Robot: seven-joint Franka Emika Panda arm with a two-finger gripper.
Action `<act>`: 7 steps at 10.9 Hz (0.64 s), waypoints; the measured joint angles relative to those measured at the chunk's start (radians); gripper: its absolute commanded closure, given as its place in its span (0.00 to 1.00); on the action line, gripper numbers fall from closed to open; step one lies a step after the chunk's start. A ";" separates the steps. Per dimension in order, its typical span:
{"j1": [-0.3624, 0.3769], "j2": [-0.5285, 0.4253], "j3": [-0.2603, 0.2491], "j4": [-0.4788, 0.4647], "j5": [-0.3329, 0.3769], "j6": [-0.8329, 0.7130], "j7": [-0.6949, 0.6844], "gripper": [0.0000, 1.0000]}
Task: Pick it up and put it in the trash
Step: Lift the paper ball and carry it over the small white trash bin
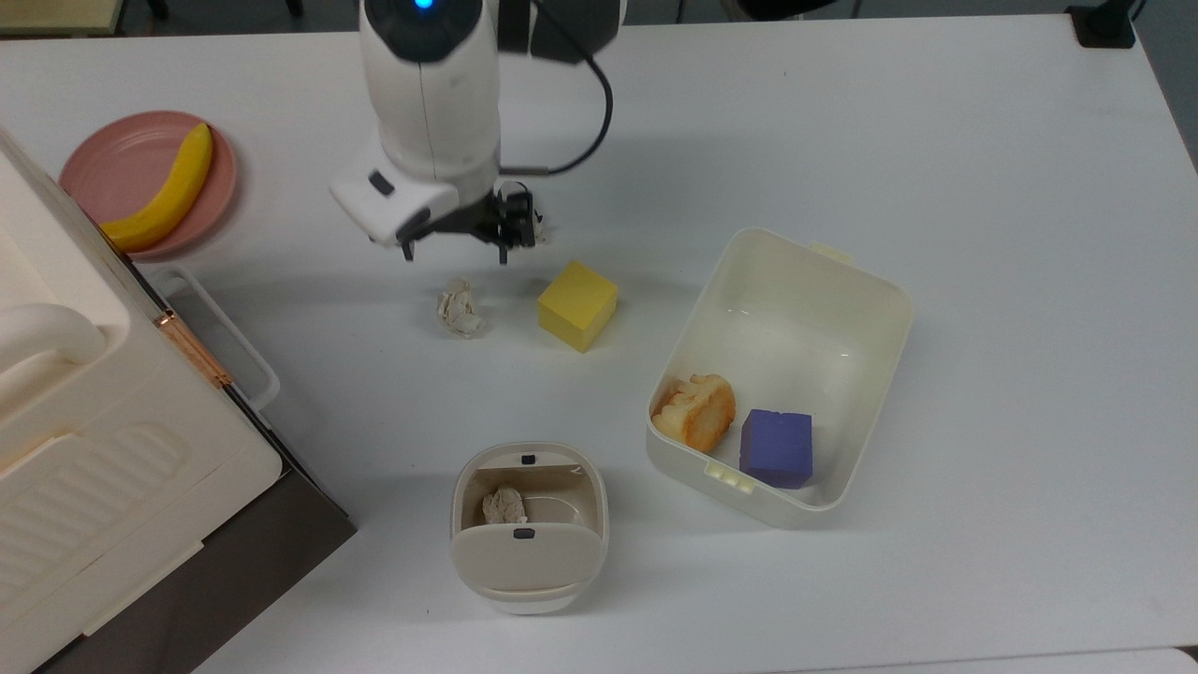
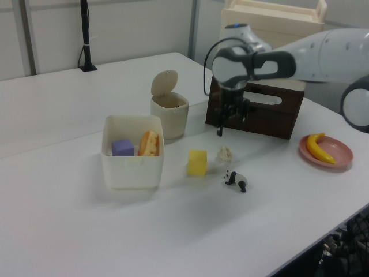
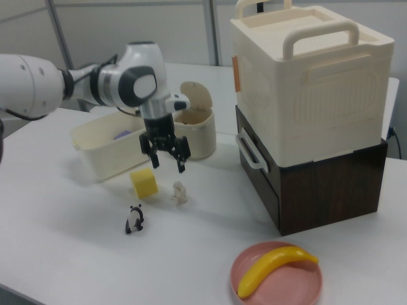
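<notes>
**Gripper open above the paper wad; wad resting on the table**

The white table (image 1: 936, 140) carries all items. At the top view's left edge stands a large cream storage box (image 1: 84, 449) on a dark brown base (image 3: 331, 184). The white robot arm (image 1: 430, 84) reaches in from the table's far edge in the top view.

A cream rectangular tub (image 1: 875, 309) sits toward the top view's right side. It contains a piece of bread (image 1: 694, 412) and a purple cube (image 1: 777, 447), both in the corner of the tub nearest the table's near edge.

A pink plate (image 1: 122, 164) lies near the top view's far-left corner, with a banana (image 1: 168, 187) on it.

The trash bin (image 1: 529, 529) stands near the top view's near edge. One lid flap is raised; a crumpled piece (image 1: 505, 505) is visible inside.

The gripper (image 3: 166, 157) points downward with its fingers spread apart, holding nothing. In the right view it hangs above the table, over the paper wad and not touching it.

A yellow cube (image 1: 577, 305) sits near the table's centre. The paper wad (image 1: 460, 308) lies on the table just beside the cube, on the top view's left of it, apart from the cube.

A panda figurine (image 2: 236, 180) stands close to the cube and the wad, on the side toward the table's far edge in the top view.
</notes>
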 measured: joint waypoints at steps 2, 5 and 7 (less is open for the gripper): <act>-0.002 0.063 0.000 -0.001 -0.003 0.051 0.000 0.14; -0.008 0.116 0.000 0.000 -0.009 0.093 -0.003 0.85; -0.011 0.118 0.000 0.002 -0.010 0.094 -0.054 1.00</act>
